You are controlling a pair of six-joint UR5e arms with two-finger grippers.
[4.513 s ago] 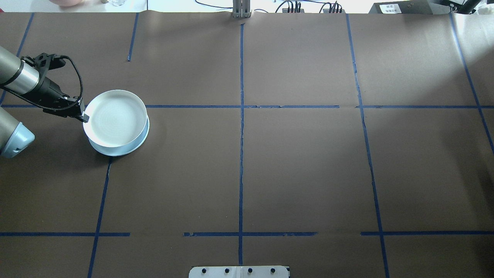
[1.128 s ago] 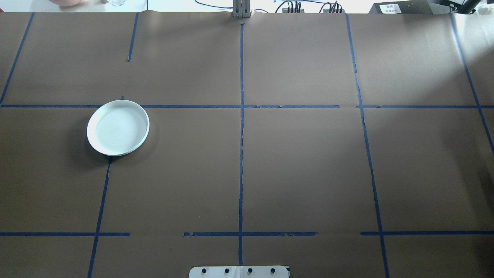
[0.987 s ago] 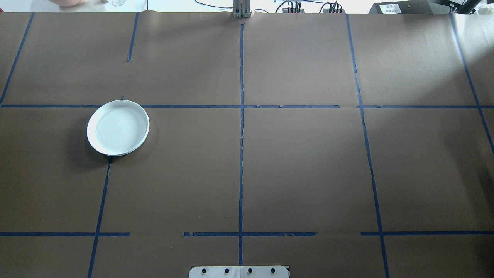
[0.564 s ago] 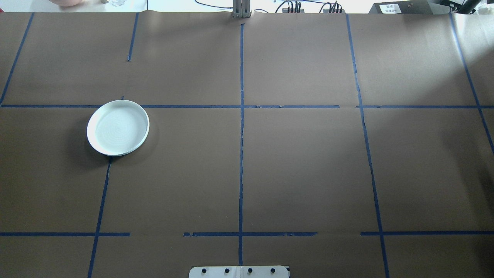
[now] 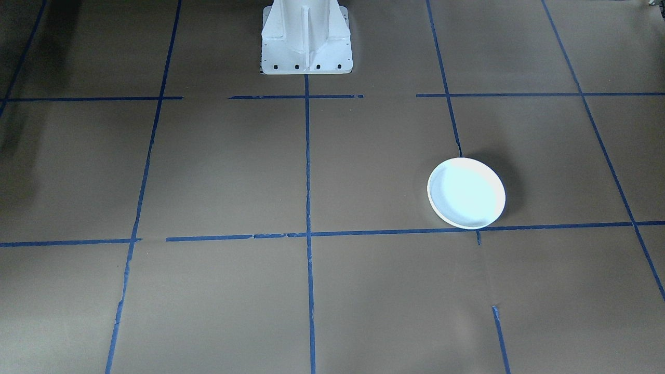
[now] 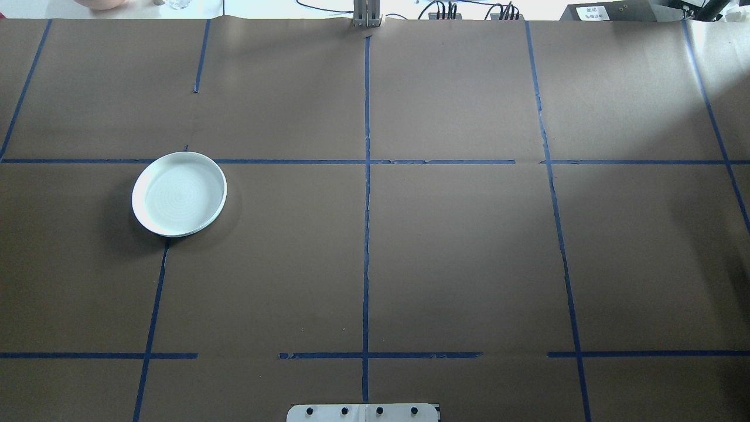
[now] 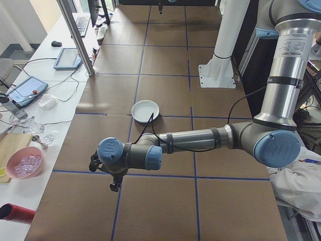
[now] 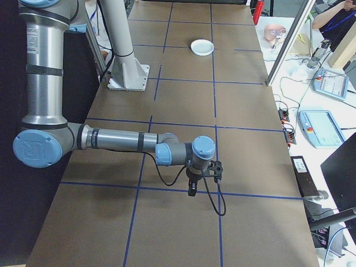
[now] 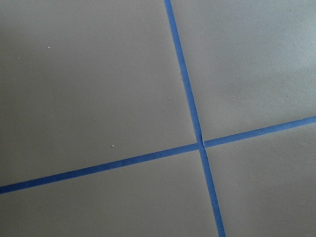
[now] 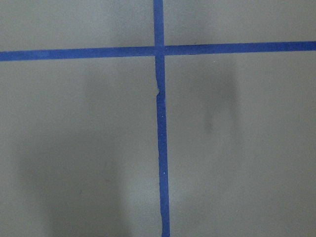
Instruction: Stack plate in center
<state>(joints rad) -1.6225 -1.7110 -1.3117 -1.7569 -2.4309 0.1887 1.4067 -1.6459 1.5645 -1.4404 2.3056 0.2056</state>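
White plate stack count unclear, left gripper and right gripper spread unreadable

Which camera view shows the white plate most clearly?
The overhead exterior view shows the plate best: whole, unobstructed, with its stacked rim edge visible. The front-facing view shows it whole but glary. In the left view, a cable crosses it; in the right view, it is small and far. The wrist views show only tape.
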